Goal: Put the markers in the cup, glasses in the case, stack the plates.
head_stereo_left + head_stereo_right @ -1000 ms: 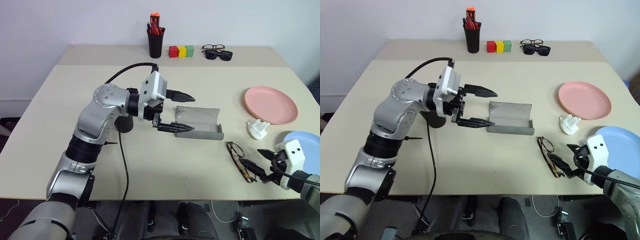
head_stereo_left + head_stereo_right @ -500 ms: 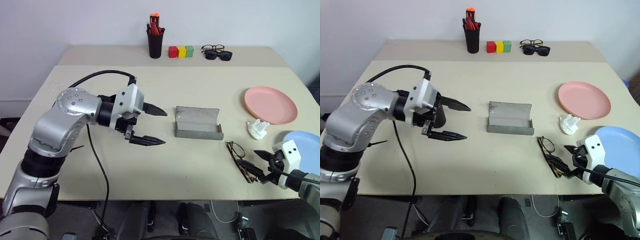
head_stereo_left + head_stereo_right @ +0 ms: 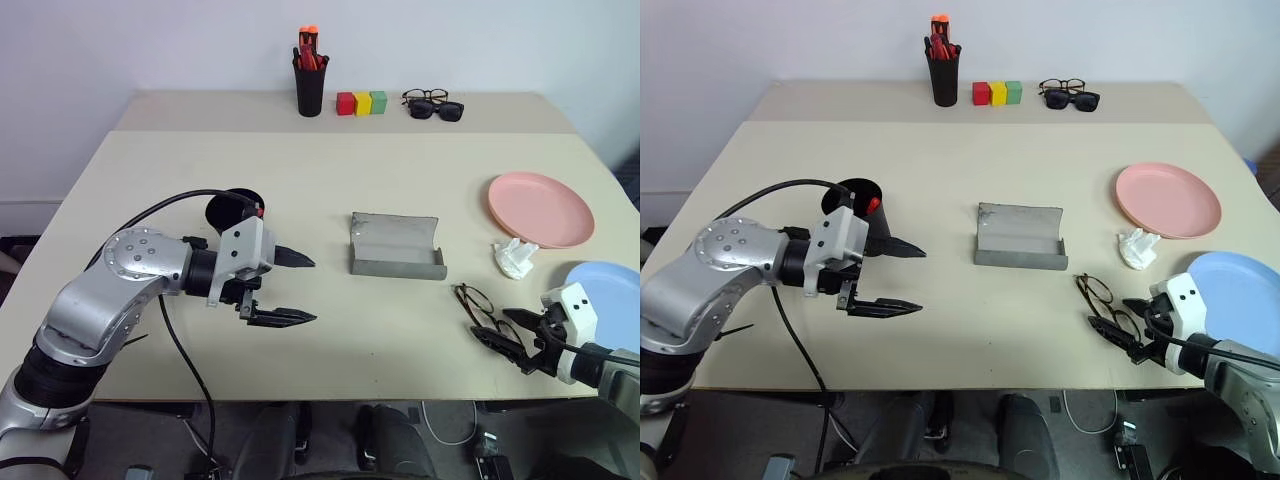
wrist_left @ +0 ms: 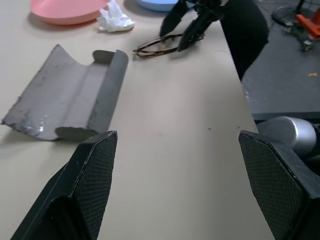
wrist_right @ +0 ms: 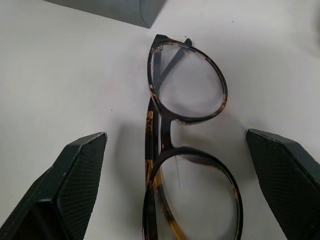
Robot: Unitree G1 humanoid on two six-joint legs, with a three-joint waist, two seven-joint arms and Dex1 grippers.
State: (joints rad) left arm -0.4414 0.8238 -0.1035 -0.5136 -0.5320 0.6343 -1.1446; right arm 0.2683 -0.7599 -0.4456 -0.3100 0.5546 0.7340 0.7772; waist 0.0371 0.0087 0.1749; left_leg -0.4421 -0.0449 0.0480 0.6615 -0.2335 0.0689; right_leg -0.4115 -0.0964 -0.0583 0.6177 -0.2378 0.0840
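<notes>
In the left eye view, the grey case (image 3: 397,246) is seen lying open at the centre of the desk (image 3: 330,160). The salmon plate (image 3: 541,209) sits at the right, the light blue plate (image 3: 608,285) at the right edge below it. The black cup (image 3: 231,210), a red-capped marker (image 3: 258,210) at its rim, stands left of centre. The left end effector (image 3: 290,288) is held with fingers apart just below the cup. The right end effector (image 3: 505,340), fingers apart, is placed at the glasses (image 3: 480,305).

In the left wrist view, the case's pale scuffed lining is shown.

In the right wrist view, the glasses' mottled brown rims and round clear lenses are seen between the spread fingers. No writing can be read anywhere.
</notes>
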